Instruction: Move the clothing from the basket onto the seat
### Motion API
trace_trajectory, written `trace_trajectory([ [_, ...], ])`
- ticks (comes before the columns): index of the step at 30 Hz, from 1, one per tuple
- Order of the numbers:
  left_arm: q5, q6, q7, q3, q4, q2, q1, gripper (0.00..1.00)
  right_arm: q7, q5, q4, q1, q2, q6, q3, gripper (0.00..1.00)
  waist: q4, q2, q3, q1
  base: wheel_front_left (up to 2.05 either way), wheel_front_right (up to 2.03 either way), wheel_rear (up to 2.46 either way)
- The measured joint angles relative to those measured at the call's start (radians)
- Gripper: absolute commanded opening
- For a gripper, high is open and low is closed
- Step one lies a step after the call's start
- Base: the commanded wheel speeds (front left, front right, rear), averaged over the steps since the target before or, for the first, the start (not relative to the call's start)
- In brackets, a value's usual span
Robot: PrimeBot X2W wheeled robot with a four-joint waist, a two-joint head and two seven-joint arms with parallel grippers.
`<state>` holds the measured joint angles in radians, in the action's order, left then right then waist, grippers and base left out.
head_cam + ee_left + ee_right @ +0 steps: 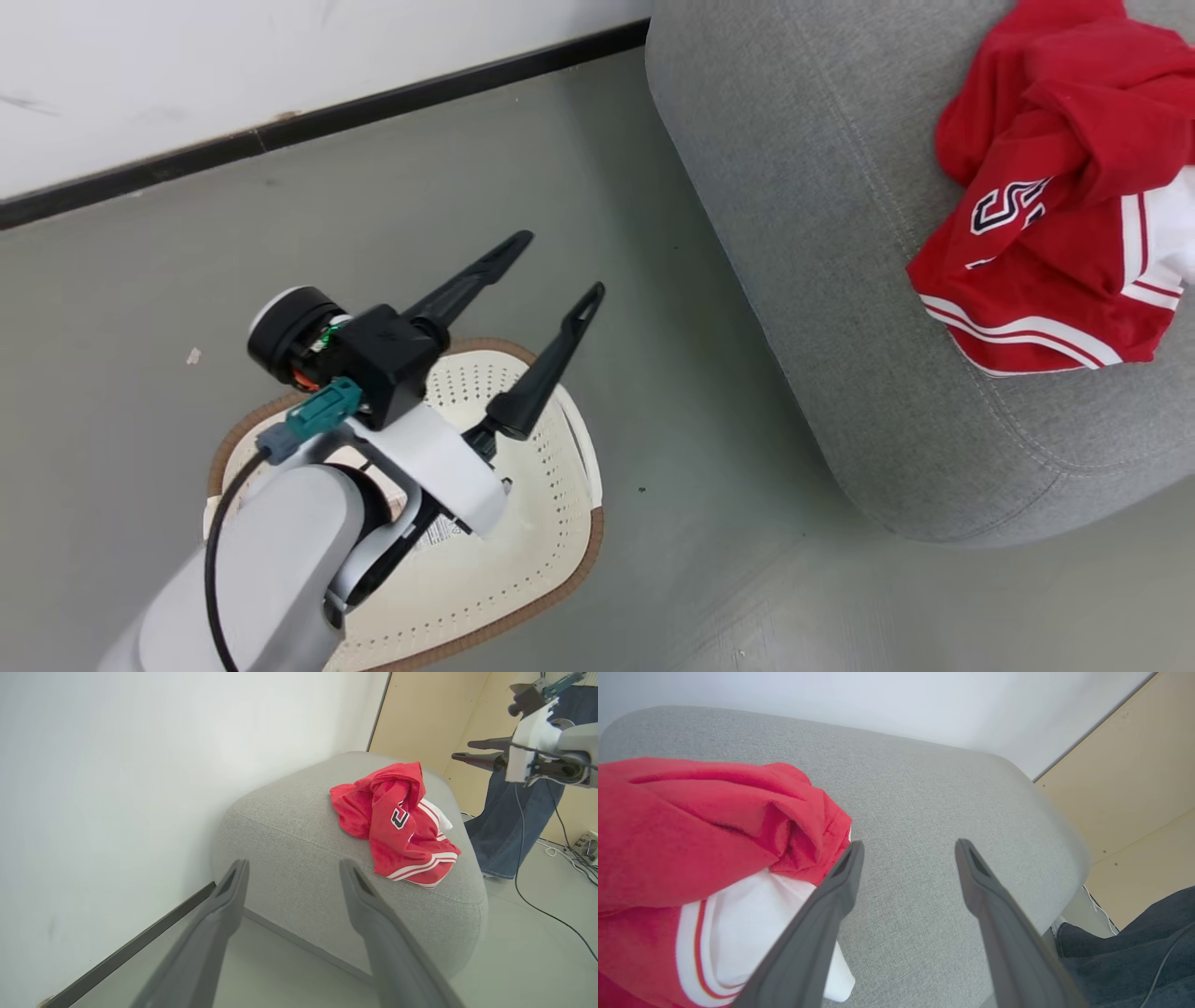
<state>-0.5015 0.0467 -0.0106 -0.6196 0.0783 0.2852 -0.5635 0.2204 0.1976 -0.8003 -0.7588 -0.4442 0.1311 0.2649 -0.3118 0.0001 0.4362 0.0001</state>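
Observation:
The red clothing lies crumpled on the grey seat, its white-striped trim and dark lettering showing. The cream basket stands on the floor left of the seat; the part of its inside that shows is bare perforated plastic. My left gripper hangs open above the basket's far rim, holding nothing. From the left wrist, the clothing rests on the seat beyond my open left gripper, and my right gripper hovers open above and beyond it. My right gripper is open just beside the clothing, over the seat.
A white wall with a dark baseboard runs behind the basket and seat. A person's legs in blue jeans stand close to the seat's far side, with cables on the floor there. Grey floor separates basket and seat.

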Motion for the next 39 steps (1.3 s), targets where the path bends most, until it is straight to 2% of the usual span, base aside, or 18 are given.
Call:
trace_trajectory([
  [10,-0.010,-0.061,-0.084,0.104,-0.044,0.013,0.049,1.00,0.018,-0.026,0.083,-0.030,0.074,0.000,-0.157,1.00,0.006,0.0000,-0.070,0.0000,0.00,0.00,0.00],
  [20,-0.036,-0.140,-0.162,0.206,-0.090,0.032,0.154,1.00,0.025,-0.088,0.121,-0.055,0.163,0.000,-0.310,1.00,0.060,0.0000,-0.137,0.0000,0.00,0.00,0.00],
  [31,-0.073,-0.224,-0.217,0.310,-0.129,0.029,0.280,1.00,0.027,-0.180,0.142,-0.059,0.243,0.000,-0.348,1.00,0.145,0.0000,-0.201,0.0000,0.00,0.00,0.00],
  [39,-0.079,-0.276,-0.230,0.372,-0.155,0.009,0.344,1.00,0.027,-0.209,0.158,0.029,0.271,0.000,-0.353,1.00,0.203,0.0000,-0.245,0.0000,0.00,0.00,0.00],
])
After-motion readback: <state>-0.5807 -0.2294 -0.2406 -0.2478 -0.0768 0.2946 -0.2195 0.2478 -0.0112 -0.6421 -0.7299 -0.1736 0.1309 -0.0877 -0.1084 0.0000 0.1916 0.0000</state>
